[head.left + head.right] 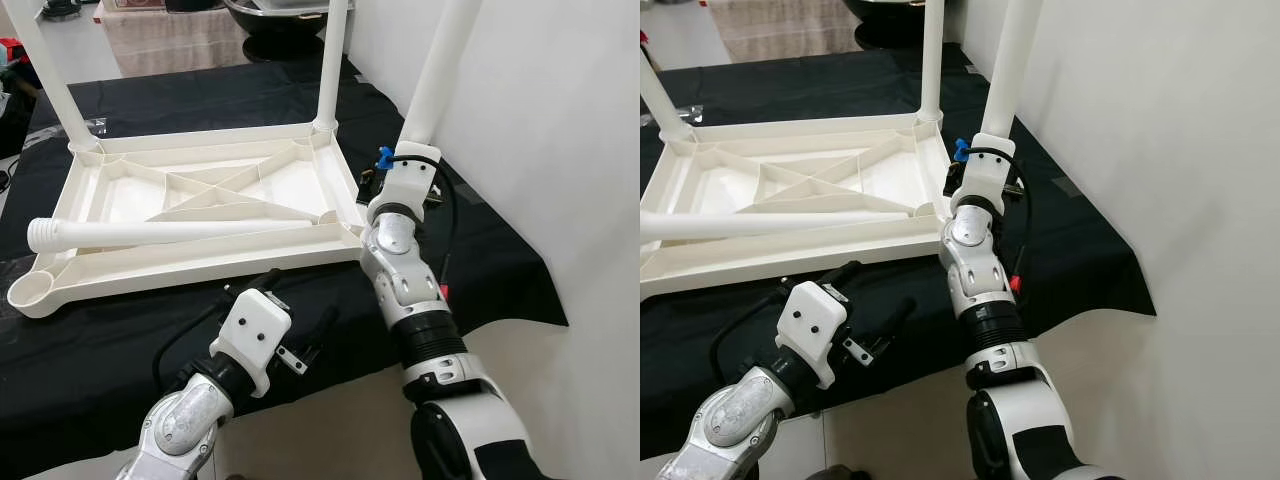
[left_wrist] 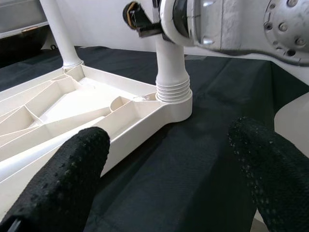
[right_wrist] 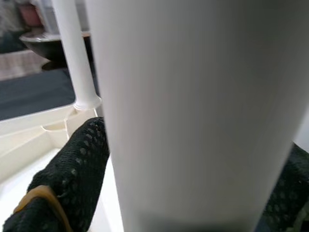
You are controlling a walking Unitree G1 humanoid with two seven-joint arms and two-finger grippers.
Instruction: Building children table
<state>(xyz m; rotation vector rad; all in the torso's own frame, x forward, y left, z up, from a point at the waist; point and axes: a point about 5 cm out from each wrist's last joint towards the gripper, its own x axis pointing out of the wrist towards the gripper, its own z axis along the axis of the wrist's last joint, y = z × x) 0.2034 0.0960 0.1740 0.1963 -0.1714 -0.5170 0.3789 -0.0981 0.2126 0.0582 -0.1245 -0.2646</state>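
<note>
Black cloth (image 1: 120, 350) carries the upturned white tabletop (image 1: 200, 215); right gripper (image 3: 159, 159) clamps the corner leg (image 1: 445, 60) standing in its socket, while left gripper (image 2: 164, 174) hangs spread, empty, nearby.

Tabletop (image 1: 200, 265): smooth cream plastic; cloth (image 1: 480, 250): matt black; fingers (image 2: 72, 169): rough, knobbly.

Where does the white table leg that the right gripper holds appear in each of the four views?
Left eye view: held leg, upper right, slanting up from the tabletop's near right corner.
Right eye view: upper middle, above the right gripper.
Left wrist view: top centre, threaded end in the corner socket.
Right wrist view: centre, very close.
Shared landmark: upside-down white tabletop.
</note>
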